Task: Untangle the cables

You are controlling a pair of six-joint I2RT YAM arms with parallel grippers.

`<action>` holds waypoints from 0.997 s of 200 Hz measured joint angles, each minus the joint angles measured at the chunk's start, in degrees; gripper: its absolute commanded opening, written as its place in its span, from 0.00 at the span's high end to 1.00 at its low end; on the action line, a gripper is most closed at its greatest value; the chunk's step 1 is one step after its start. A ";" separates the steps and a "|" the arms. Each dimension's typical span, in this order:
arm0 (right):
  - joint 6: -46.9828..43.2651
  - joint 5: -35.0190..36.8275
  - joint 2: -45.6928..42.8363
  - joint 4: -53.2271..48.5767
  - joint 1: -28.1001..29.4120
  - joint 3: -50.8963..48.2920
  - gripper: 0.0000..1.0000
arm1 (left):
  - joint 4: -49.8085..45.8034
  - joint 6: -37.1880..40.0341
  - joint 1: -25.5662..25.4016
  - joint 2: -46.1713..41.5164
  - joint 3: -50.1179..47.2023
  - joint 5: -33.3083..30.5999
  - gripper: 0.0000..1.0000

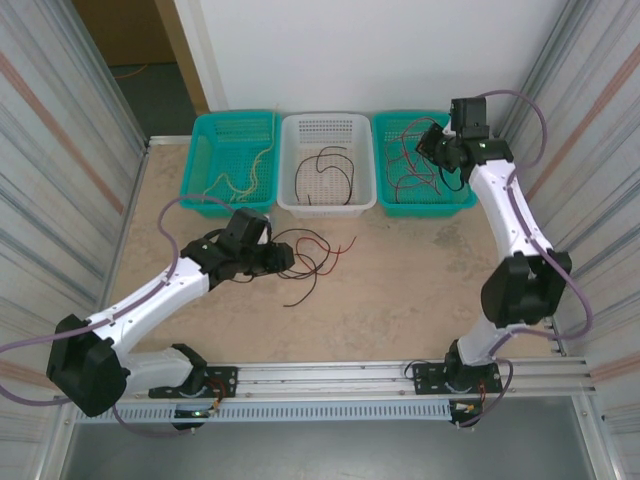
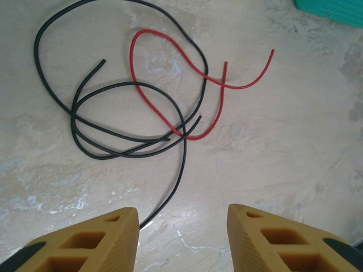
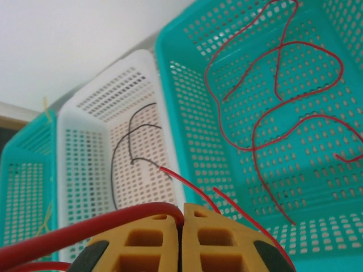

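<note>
A tangle of cables lies on the table: black cables [image 2: 183, 153] loop across one red cable [image 2: 153, 32], and the tangle [image 1: 315, 255] sits mid-table. My left gripper [image 2: 182, 226] hovers just short of it, open, with nothing between its fingers; one black strand runs past the left fingertip [image 2: 122, 224]. My right gripper [image 3: 182, 211] is raised over the right teal basket [image 1: 455, 195] and is shut on a red cable [image 3: 85, 229] that bends out to its left. More red cables [image 3: 283, 102] lie in that basket.
Three baskets line the far edge. The left teal basket [image 1: 200, 150] holds pale yellow cables [image 1: 245, 180]. The white basket [image 1: 290, 190] holds a black cable [image 1: 325, 165]. Corrugated metal walls stand on both sides, and a rail runs along the near edge.
</note>
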 measured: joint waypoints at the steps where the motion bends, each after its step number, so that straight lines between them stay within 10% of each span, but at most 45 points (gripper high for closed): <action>1: 0.04 -0.04 0.46 -0.22 -0.11 0.37 0.76 | -0.07 0.07 0.00 0.00 0.00 -0.07 0.51; 39: -1.33 -0.98 8.94 -5.31 -2.56 8.92 0.53 | -1.90 1.53 0.00 0.00 0.07 -1.40 0.46; 128: -1.27 -3.30 1.68 -5.27 -1.29 -4.63 0.52 | -5.90 5.77 3.15 3.61 1.68 -4.09 0.39; 199: -1.29 -0.26 -18.58 2.03 20.61 -24.33 0.53 | -4.48 10.21 7.45 17.46 4.74 -5.35 0.50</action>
